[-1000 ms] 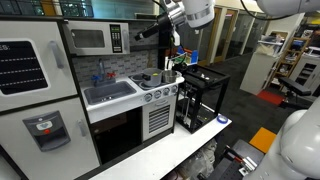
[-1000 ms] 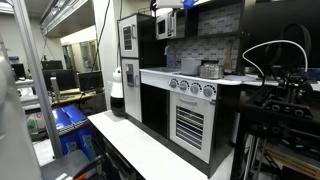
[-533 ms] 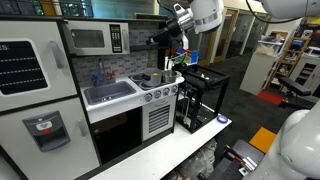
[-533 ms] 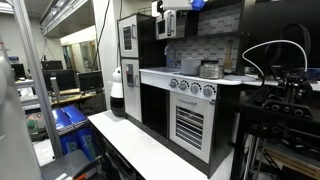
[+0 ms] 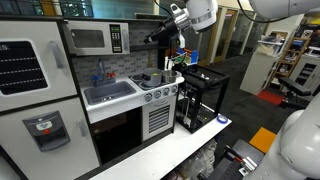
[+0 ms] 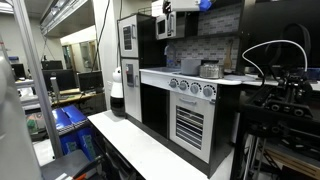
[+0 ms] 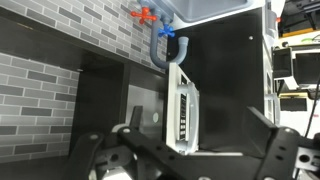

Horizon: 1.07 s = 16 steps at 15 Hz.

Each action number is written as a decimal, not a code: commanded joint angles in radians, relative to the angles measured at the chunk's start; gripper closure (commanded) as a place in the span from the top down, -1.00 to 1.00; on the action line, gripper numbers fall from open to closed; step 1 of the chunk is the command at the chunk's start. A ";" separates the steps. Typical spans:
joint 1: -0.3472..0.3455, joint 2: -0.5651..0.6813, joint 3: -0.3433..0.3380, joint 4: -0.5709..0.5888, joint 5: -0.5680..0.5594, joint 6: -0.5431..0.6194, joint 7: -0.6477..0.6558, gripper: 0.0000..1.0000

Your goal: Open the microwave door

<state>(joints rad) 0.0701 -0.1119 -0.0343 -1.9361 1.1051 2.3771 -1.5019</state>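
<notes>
Standing in the upper section of a toy kitchen, the microwave (image 5: 92, 40) carries the microwave door (image 5: 86, 40) to the viewer's left of a black keypad strip (image 5: 115, 38). The door is a small rectangular silver-grey frame around a dark window and lies flush with the front, closed.

Surroundings:
- A grey sink (image 5: 110, 93) sits below the microwave against a grey brick-pattern backsplash (image 7: 50, 80).
- A curved grey faucet (image 7: 160, 50) has one red tap (image 7: 147, 14) and one blue tap (image 7: 168, 32).
- A metal pot (image 5: 150, 78) stands on the stove top above a row of round knobs (image 5: 160, 96).
- A larger white oven door (image 5: 120, 135) occupies the lower cabinet.
- A white fridge door (image 5: 25, 65) with a ribbed black panel stands at the far side.
- An open black frame (image 5: 200, 95) stands just beside the stove end.

Nothing lies between the gripper (image 5: 156, 38) and the keypad side of the microwave.

The white arm (image 5: 195, 12) enters from above and angles down. The gripper is level with the microwave, near it but apart from it. In the wrist view the gripper (image 7: 195, 140) shows its dark jaws spread wide with nothing held.
</notes>
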 commanded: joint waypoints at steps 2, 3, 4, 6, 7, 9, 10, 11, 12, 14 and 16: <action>-0.019 0.131 0.001 0.172 0.035 -0.153 -0.046 1.00; -0.024 0.154 0.004 0.202 0.034 -0.180 -0.046 1.00; -0.029 0.175 0.006 0.230 0.034 -0.205 -0.047 1.00; -0.039 0.215 0.010 0.279 0.045 -0.250 -0.053 1.00; -0.044 0.233 0.013 0.299 0.048 -0.267 -0.054 1.00; -0.052 0.267 0.018 0.340 0.052 -0.294 -0.055 1.00; -0.054 0.285 0.022 0.360 0.052 -0.301 -0.052 1.00; -0.055 0.302 0.025 0.379 0.048 -0.306 -0.048 1.00; -0.055 0.316 0.030 0.398 0.046 -0.308 -0.046 1.00; -0.053 0.345 0.041 0.437 0.039 -0.313 -0.039 1.00; -0.050 0.370 0.055 0.472 0.033 -0.316 -0.036 1.00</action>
<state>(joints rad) 0.0406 0.2009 -0.0097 -1.5465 1.1301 2.0956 -1.5244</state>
